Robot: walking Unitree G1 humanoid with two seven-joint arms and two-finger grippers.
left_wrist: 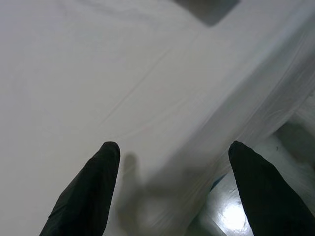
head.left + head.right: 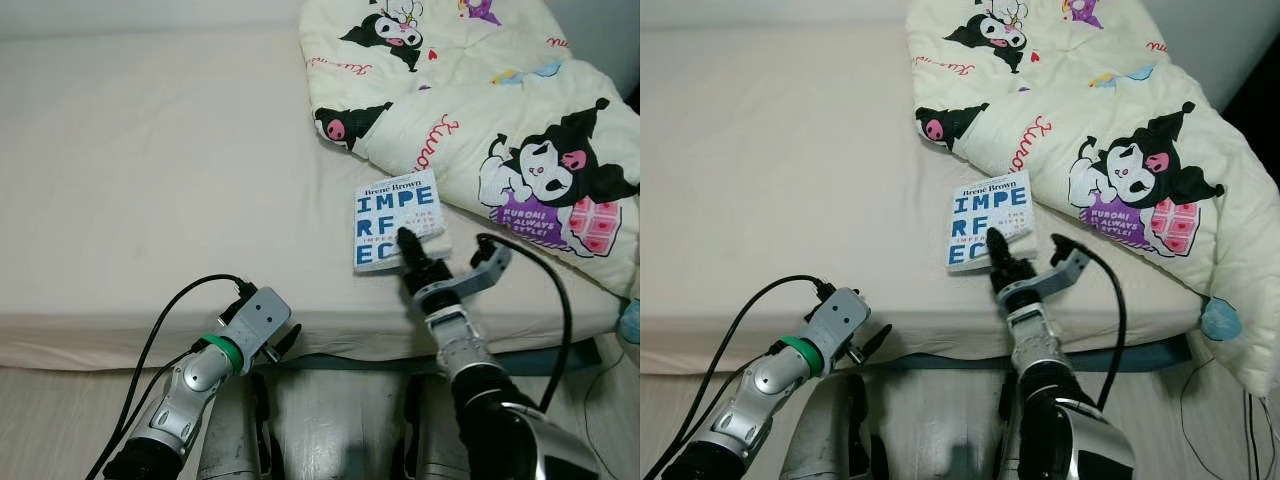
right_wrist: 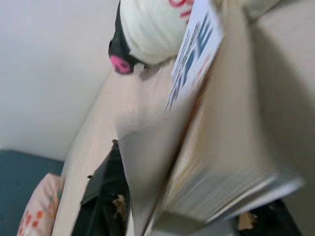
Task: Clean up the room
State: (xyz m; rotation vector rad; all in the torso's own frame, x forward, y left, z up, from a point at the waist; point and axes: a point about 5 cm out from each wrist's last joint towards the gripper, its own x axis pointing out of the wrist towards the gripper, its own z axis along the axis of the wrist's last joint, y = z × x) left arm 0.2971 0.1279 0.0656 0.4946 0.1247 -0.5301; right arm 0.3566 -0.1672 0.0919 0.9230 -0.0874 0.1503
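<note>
My left gripper (image 2: 283, 338) hangs open by the bed (image 2: 150, 180) edge, idle. My right gripper (image 2: 408, 252) is open around the book (image 2: 396, 217) on the mattress beside the quilt (image 2: 500, 120). With the near edge loose between the fingers, I judge it may slip, or its pages may fan out.

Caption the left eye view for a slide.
Right gripper is open around a Brené Brown book on the bed, beside a cartoon-print quilt.
</note>
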